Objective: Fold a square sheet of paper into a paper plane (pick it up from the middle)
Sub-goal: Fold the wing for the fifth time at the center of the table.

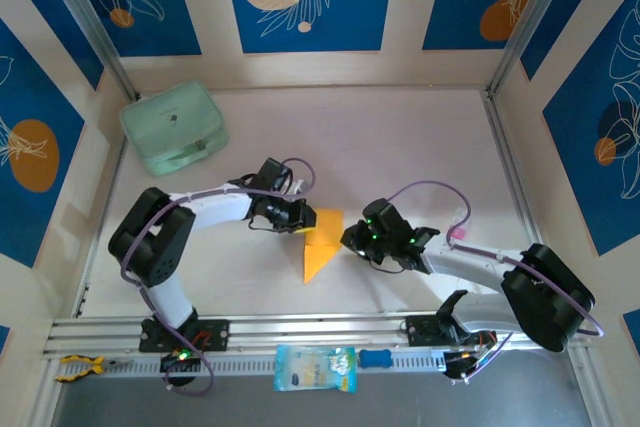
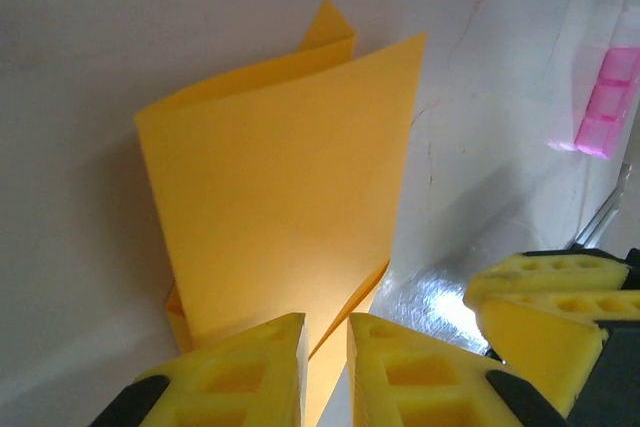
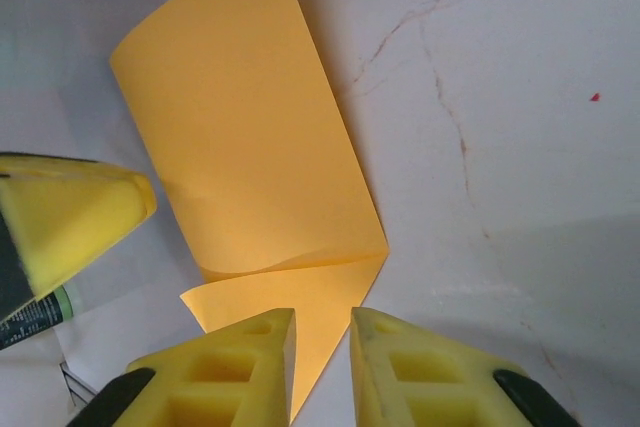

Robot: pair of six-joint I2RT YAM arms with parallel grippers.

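I read the square sheet of paper as thin matt paper, orange-yellow, smooth; light glows thru it at btm centre. Left gripper pads: matt yellow, moulded w/ pockets, rubber or plastic, can't tell which. Right gripper looks the same stuff. Table: pale, matt, fine hairline cracks; shiny reflective patch btm right of left wrist view. Case, upper left: mint-green smooth plastic, satin. Rail along btm: bare brushed metal. Packet, btm centre: glossy film. Pink bit, upper right: translucent plastic.
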